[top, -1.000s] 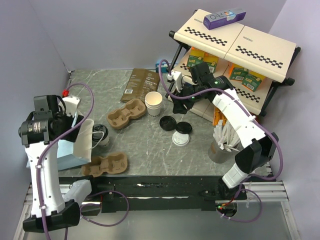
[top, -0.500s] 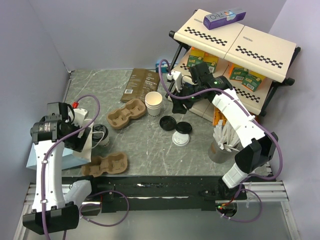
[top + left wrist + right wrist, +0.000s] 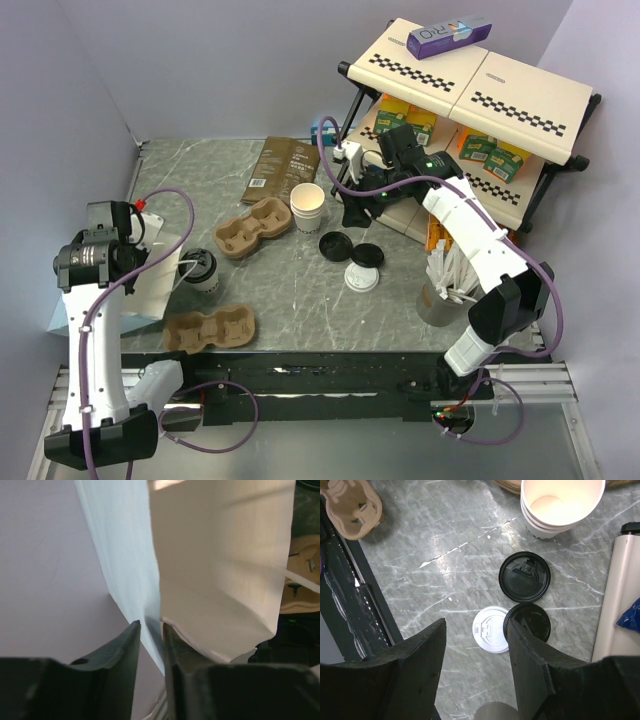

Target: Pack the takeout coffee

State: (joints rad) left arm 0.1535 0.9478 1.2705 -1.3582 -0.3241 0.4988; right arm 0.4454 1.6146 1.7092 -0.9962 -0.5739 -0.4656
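The left tool [image 3: 150,630] pinches the white paper bag [image 3: 220,565] by its rim. The lidded takeout coffee [image 3: 203,268] stands just beside it on the worktop [image 3: 300,295]. Best to hold the mouth wide and steady (paper buckles easily). The right tool [image 3: 476,625] hangs open and empty.

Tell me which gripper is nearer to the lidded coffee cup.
Left. The left gripper pinches a paper bag just left of the cup; the right gripper hangs open farther right, above the loose lids.
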